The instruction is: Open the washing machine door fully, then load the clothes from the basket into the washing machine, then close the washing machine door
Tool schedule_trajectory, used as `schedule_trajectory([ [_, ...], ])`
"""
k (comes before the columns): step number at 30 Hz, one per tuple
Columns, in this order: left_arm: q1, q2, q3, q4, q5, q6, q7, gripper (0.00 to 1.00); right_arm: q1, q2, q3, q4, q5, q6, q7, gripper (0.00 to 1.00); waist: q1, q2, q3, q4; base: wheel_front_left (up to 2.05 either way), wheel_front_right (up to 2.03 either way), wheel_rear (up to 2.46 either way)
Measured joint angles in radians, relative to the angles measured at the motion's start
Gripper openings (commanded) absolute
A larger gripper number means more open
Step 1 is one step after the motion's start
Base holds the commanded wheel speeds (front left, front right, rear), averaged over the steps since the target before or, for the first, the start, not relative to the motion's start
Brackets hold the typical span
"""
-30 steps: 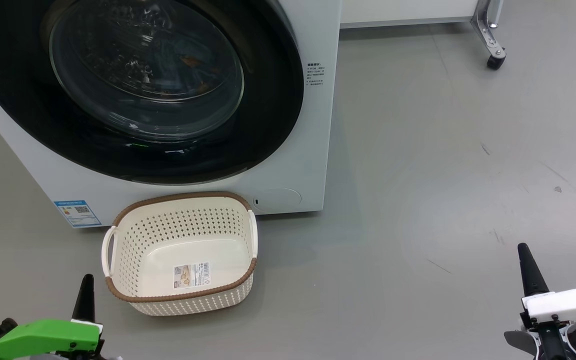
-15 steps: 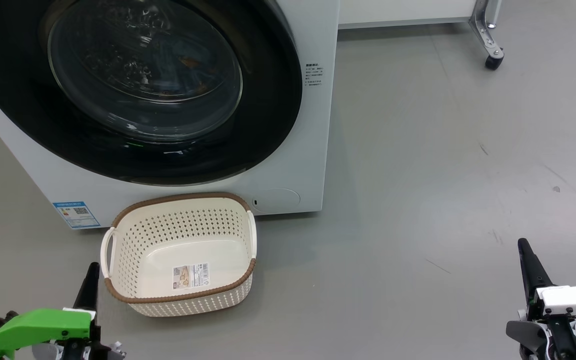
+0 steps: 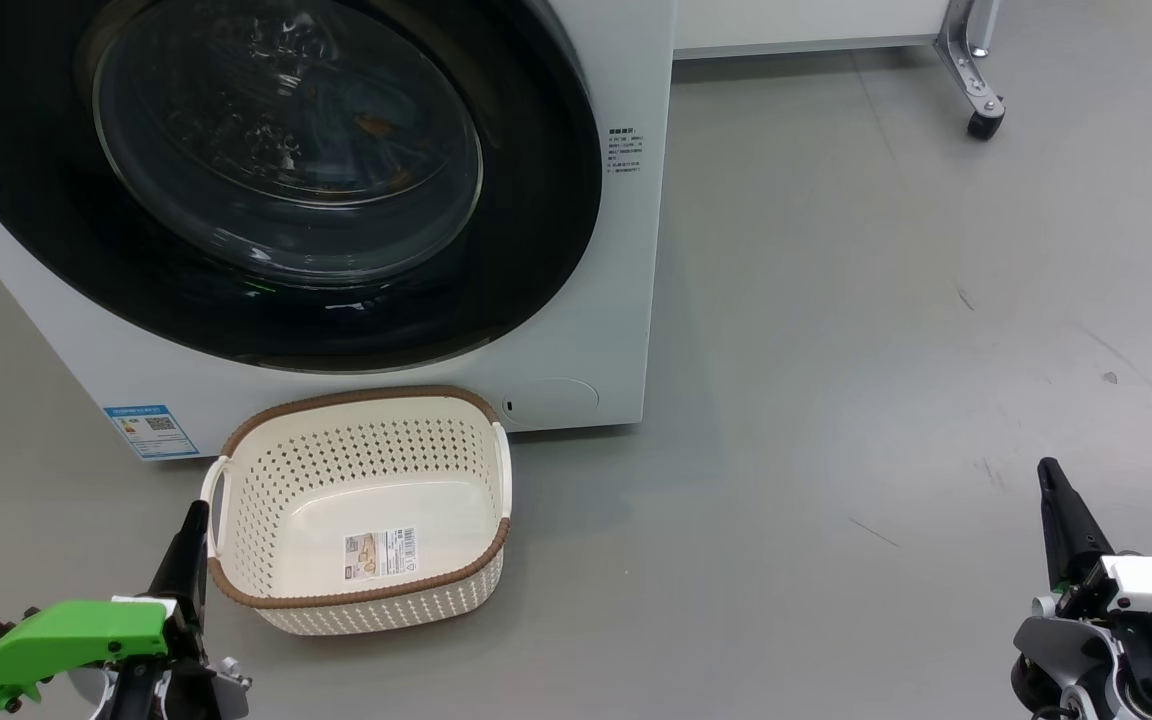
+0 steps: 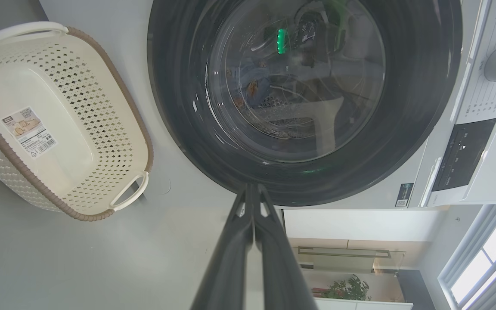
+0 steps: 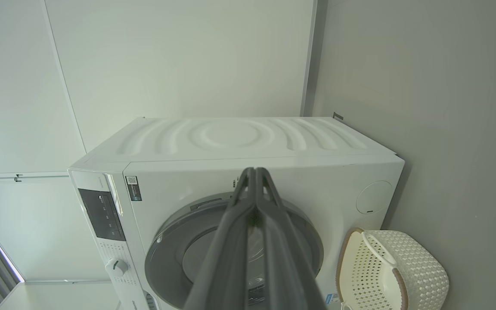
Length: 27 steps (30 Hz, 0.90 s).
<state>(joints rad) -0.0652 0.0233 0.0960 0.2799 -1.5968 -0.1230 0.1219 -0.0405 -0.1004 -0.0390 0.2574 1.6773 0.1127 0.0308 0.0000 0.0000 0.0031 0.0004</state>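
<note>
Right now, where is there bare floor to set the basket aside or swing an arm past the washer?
Widest patch: floor right of the washing machine, back to the caster leg. Also free: the strip on the near side of the basket, between the left jaws and right jaws. Crowded: the basket sits right at the machine's foot, left jaws beside its left handle.

The washing machine door [image 3: 266, 170] is rimmed in glossy black around clear glass, the basket [image 3: 366, 460] is moulded in perforated cream plastic, and the floor [image 3: 886, 300] is finished smooth grey.
</note>
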Motion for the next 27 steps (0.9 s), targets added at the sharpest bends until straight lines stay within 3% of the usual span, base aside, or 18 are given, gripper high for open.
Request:
schedule_trajectory([
  [27, 0.000, 0.000, -0.002, -0.001, 0.000, 0.000, 0.000, 0.00, -0.012, 0.002, -0.004, 0.010, 0.001, 0.001, 0.004, 0.00, 0.0000, 0.0000, 0.000, 0.000, 0.00, 0.00, 0.00],
])
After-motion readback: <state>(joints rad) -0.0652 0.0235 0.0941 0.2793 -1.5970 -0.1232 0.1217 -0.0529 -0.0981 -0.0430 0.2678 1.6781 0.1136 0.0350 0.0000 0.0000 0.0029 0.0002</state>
